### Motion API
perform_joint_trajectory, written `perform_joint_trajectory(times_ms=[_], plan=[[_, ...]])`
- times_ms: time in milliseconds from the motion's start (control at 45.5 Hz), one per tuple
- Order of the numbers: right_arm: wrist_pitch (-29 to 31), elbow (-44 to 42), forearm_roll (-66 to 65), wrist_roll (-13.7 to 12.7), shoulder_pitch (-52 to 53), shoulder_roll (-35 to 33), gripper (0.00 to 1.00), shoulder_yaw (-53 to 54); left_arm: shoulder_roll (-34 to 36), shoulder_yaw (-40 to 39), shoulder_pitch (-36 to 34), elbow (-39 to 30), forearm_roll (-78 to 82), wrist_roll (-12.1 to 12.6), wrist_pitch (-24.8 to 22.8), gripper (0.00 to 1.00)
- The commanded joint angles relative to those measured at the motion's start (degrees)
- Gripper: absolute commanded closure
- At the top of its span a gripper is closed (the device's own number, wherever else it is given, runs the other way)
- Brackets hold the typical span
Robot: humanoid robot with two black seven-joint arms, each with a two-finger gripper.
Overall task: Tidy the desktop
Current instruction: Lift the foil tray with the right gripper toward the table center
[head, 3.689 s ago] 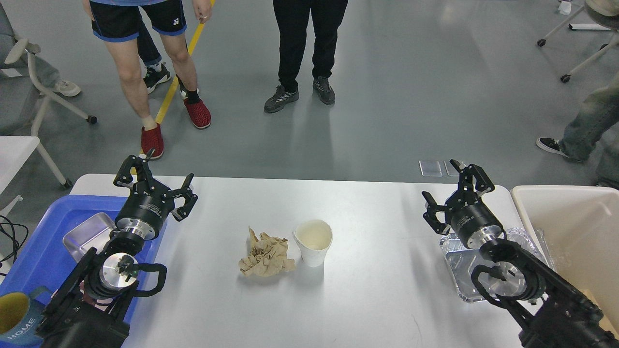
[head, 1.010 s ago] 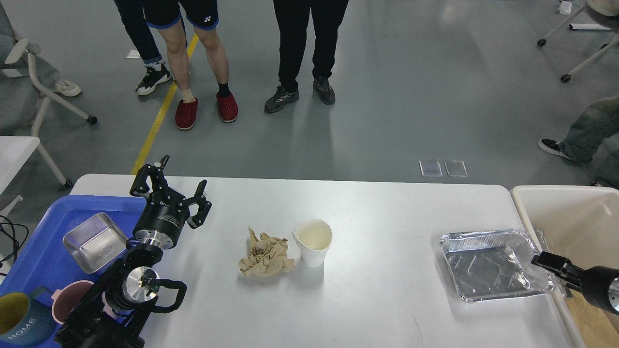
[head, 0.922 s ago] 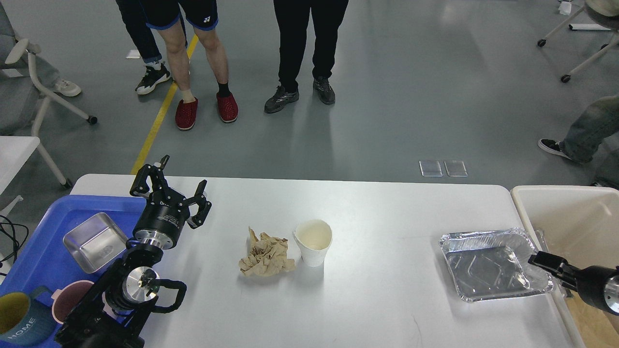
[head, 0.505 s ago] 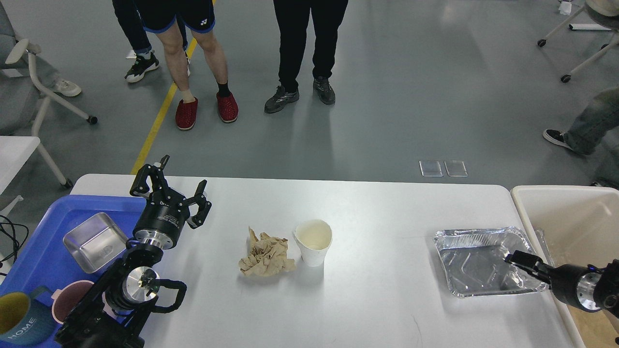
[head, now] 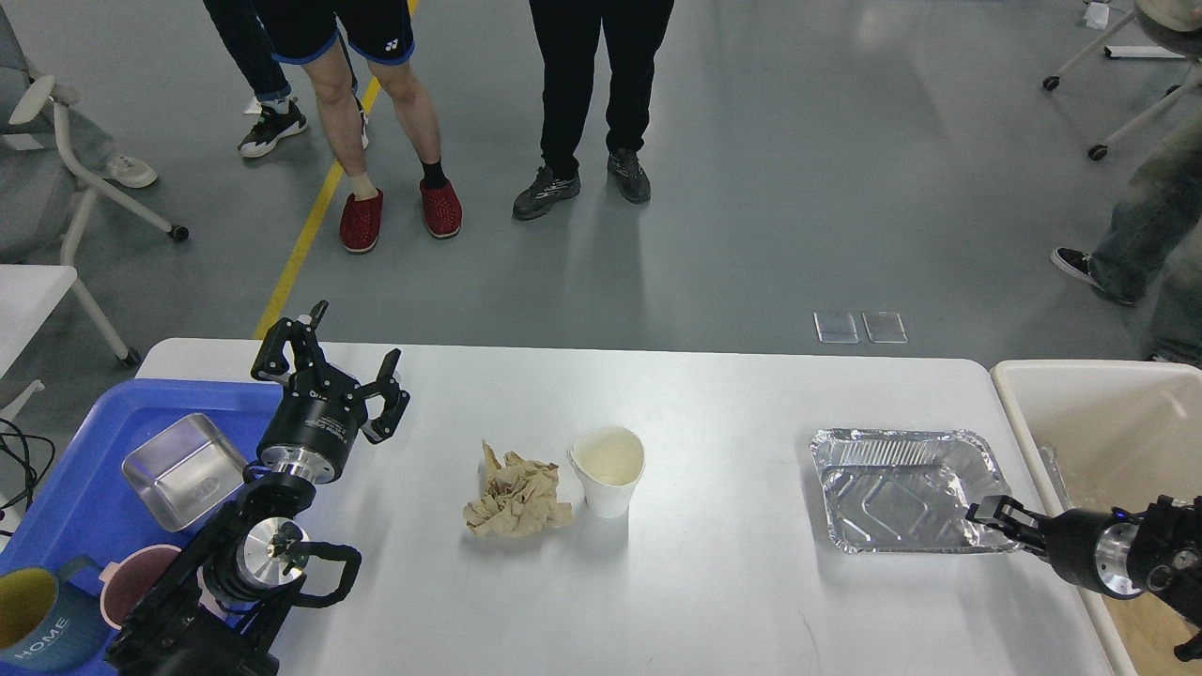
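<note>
Left gripper [head: 331, 364] is raised above the desktop [head: 714, 582] near its far-left corner, at the right edge of the blue tray [head: 66, 488]; its two black fingers are spread wide apart and point away from the robot, with nothing between them. Its arm rises from the lower-left edge of the view, with a silver joint cap facing the camera. Within the blue tray sit a square metal pan [head: 178, 469], a pink cup [head: 131, 582] partly hidden by the arm, and a blue mug [head: 42, 624] with a yellow interior; the mug carries the word "HOME" in white letters. At the centre of the desktop lies a crumpled brown paper wad [head: 516, 496], with a white paper cup [head: 608, 469] standing upright just beside it on the right. Farther right, a rectangular foil tray [head: 897, 488] lies flat on the desktop. Right gripper [head: 997, 516] reaches in low and nearly horizontal from the right edge, its tip at the tray's near-right corner; the fingers are nearly closed and clamp the rim. A beige bin [head: 1099, 394] stands against the right end of the desktop. The desktop itself spans the lower half of the view, from the blue tray to the beige bin.
</note>
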Motion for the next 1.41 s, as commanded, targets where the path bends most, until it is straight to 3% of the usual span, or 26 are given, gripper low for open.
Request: perform_joint_trajectory(times_ms=[0, 44, 395, 681, 834, 1076, 1208, 1318, 1383], plan=[[0.20, -0.16, 0.16, 0.00, 0.07, 0.30, 0.90, -0.10, 0.17, 0.03, 0.01, 0.00, 0.12, -0.19, 0.00, 0.03], [0.20, -0.16, 0.16, 0.00, -0.02, 0.39, 1.00, -0.10, 0.17, 0.03, 0.01, 0.00, 0.12, -0.19, 0.00, 0.03], [1.07, 1.07, 0.68, 0.18, -0.02, 0.74, 1.00, -0.01, 0.26, 0.03, 0.10, 0.00, 0.82, -0.02, 0.09, 0.03], [1.07, 10.03, 1.03, -0.44, 1.47, -1.28, 1.00, -0.01, 0.35, 1.87, 0.37, 0.00, 0.91, 0.07, 1.76, 0.03], [1.86, 12.94, 5.33, -2.02, 6.30, -2.86, 1.00, -0.18, 0.35, 2.93, 0.36, 0.00, 0.91, 0.16, 2.20, 0.03], [4.15, 12.58, 15.97, -10.54, 13.15, -3.65, 1.00, -2.99, 0.26, 2.93, 0.36, 0.00, 0.91, 0.25, 2.20, 0.03], [4.15, 13.20, 18.09, -12.30, 15.71, -3.56, 1.00, -4.93, 0.17, 2.93, 0.36, 0.00, 0.82, 0.25, 2.20, 0.03], [4.59, 13.38, 17.82, -15.64, 18.17, -3.56, 1.00, -5.37, 0.17, 2.93, 0.45, 0.00, 0.91, 0.33, 2.20, 0.03], [5.82, 13.46, 17.82, -15.82, 20.45, -3.65, 1.00, -6.68, 0.17, 2.93, 0.36, 0.00, 0.91, 0.33, 2.20, 0.03]])
